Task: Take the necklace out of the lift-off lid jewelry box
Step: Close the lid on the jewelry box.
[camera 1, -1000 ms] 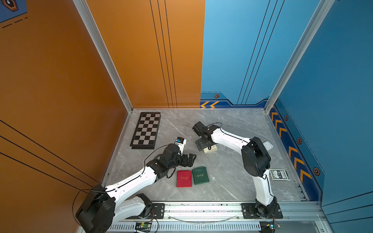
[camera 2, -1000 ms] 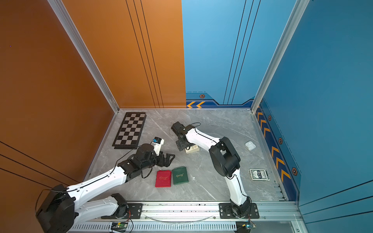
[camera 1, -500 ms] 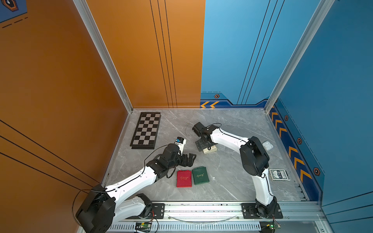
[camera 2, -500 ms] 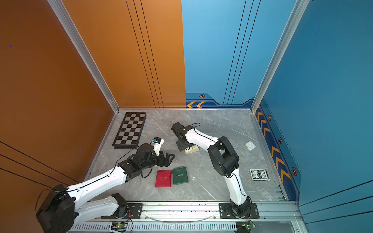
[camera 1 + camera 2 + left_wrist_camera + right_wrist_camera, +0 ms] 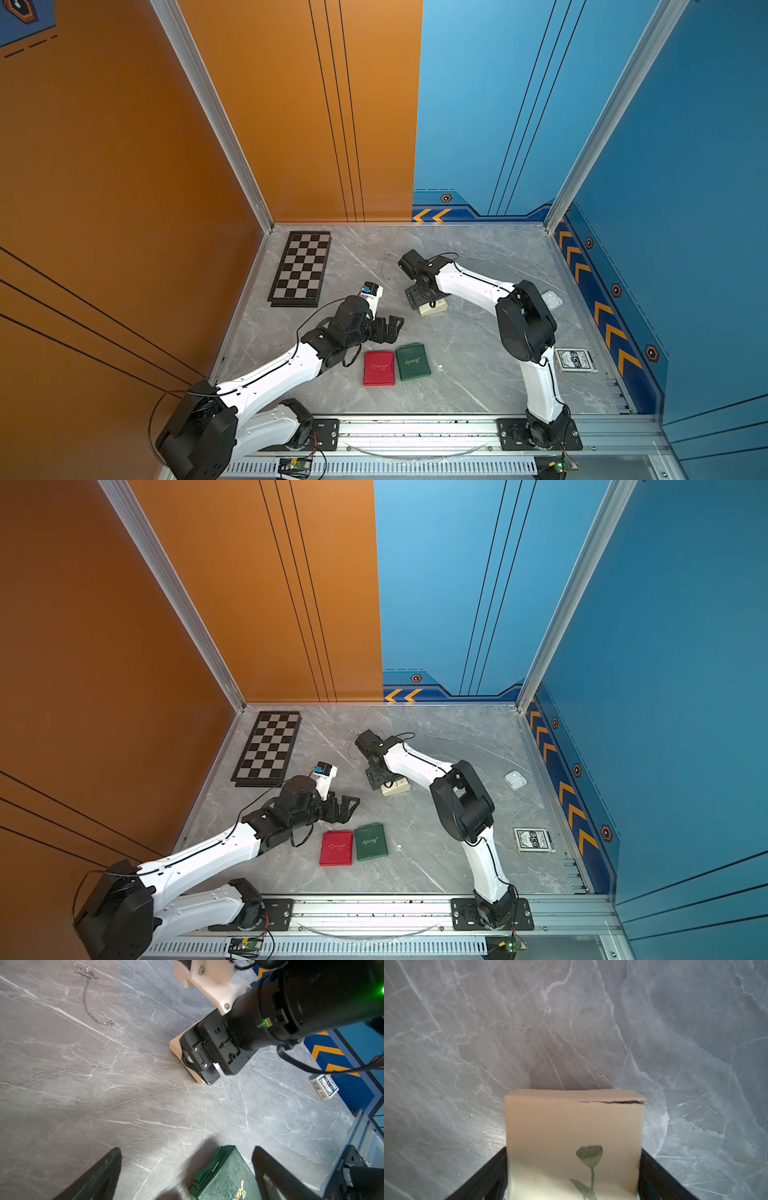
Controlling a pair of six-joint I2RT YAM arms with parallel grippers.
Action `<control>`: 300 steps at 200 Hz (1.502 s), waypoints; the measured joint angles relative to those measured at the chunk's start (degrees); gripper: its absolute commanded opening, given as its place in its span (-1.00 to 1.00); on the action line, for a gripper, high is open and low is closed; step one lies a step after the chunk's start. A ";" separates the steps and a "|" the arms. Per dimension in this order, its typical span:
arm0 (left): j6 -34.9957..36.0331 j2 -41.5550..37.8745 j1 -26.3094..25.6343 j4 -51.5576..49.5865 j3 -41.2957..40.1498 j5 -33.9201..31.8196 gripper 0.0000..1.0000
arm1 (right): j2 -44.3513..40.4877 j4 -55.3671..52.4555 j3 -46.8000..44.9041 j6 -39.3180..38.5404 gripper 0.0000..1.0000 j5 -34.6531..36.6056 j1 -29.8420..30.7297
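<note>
Where the grey marble tabletop [image 5: 478, 374] meets the booth, orange panels stand at the left and back, blue ones w/ yellow chevrons at the back and right, and an aluminium rail carrying both arm bases runs along the front. Already out, the necklace [image 5: 89, 1001] lies as a thin loose chain on bare marble toward the back, between the chessboard [image 5: 301, 268] and the right arm, apart from the cream jewelry box [image 5: 574, 1126]. Over that box stands the right gripper [image 5: 424, 297], fingers [image 5: 654, 1172] flush vs. both sides, i.e. gripping it (lid on, dark hairline split along one far edge). Wide apart and empty, the left gripper [image 5: 392, 330] hovers just behind the red box [image 5: 379, 368] and green box [image 5: 412, 361], which lie side by side. Near the right wall sit an earbud case [image 5: 552, 298] and a card deck [image 5: 575, 359]. Writing: "BCG" on the deck; gold script on the red and green lids, not legible; lotus-pod print on the cream lid.
</note>
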 measured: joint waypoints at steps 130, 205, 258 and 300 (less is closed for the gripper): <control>0.00 0.79 0.00 0.09 0.00 0.13 0.97 | -3.91 0.04 -0.48 0.02 0.77 -8.22 -3.98; 0.00 0.79 0.00 0.07 0.00 0.17 0.97 | -3.89 1.09 -0.48 -0.04 0.77 -10.88 -5.44; 0.00 1.18 0.00 0.07 0.00 0.17 0.97 | -3.10 2.10 -0.48 -0.92 0.78 -12.22 -6.36; 0.00 1.62 0.00 0.07 0.00 0.17 0.97 | -2.82 2.14 -0.48 -1.44 0.78 -12.55 -6.51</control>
